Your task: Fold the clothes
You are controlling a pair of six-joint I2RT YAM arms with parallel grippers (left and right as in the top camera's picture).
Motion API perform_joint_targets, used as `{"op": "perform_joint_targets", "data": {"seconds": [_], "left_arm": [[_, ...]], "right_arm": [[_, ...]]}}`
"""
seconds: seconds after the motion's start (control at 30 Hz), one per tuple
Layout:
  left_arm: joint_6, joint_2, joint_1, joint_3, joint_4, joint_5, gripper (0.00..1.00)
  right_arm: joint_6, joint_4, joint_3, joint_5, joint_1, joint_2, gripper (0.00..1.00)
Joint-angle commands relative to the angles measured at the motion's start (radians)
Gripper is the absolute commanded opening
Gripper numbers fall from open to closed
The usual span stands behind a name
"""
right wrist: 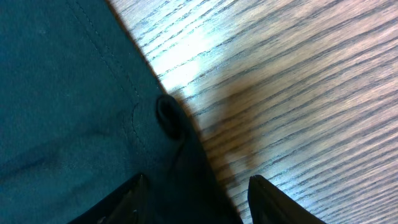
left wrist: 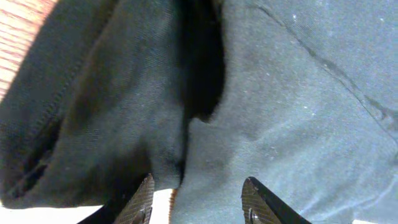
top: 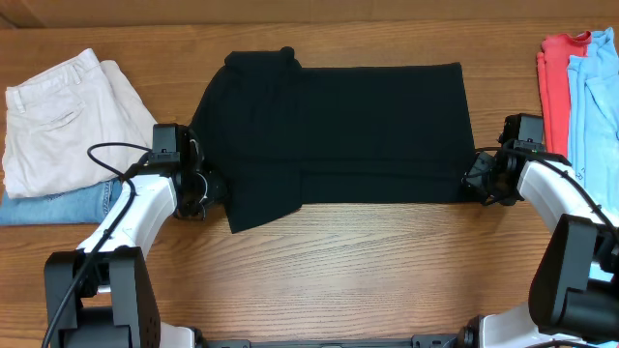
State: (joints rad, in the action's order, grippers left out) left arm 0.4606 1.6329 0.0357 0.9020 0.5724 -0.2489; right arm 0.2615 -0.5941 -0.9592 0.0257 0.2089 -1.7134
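Observation:
The black shirt point(top: 338, 130) lies spread across the table's middle, partly folded, with a flap at its lower left. My left gripper point(top: 208, 188) sits at the shirt's lower left edge. In the left wrist view its jaws point(left wrist: 198, 202) are open, with shirt fabric point(left wrist: 273, 93) between and beyond them. My right gripper point(top: 476, 182) is at the shirt's lower right corner. In the right wrist view its jaws point(right wrist: 196, 199) are open, straddling the shirt's hemmed edge point(right wrist: 74, 112). No white tag shows.
Cream-white trousers point(top: 63, 111) lie on blue jeans point(top: 58, 205) at the left. A red garment point(top: 554, 82) and a light blue garment point(top: 595, 97) lie at the right edge. Bare wood table point(top: 368, 261) runs along the front.

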Motion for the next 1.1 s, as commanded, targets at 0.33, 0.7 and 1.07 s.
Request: {"op": "perform_joint_targets", "data": {"seconds": [0.33, 0.7, 1.07], "left_arm": [[-0.011, 0.060, -0.031, -0.004, -0.017, -0.056, 0.48], [-0.012, 0.087, -0.035, -0.002, -0.045, -0.067, 0.08], [-0.039, 0.079, -0.034, 0.044, 0.024, -0.197, 0.11]], "right_arm": [[0.000, 0.000, -0.003, -0.001, -0.001, -0.005, 0.55], [0.000, -0.003, -0.003, -0.001, -0.001, -0.005, 0.55], [0.000, -0.004, -0.003, 0.000, -0.001, -0.005, 0.55]]}}
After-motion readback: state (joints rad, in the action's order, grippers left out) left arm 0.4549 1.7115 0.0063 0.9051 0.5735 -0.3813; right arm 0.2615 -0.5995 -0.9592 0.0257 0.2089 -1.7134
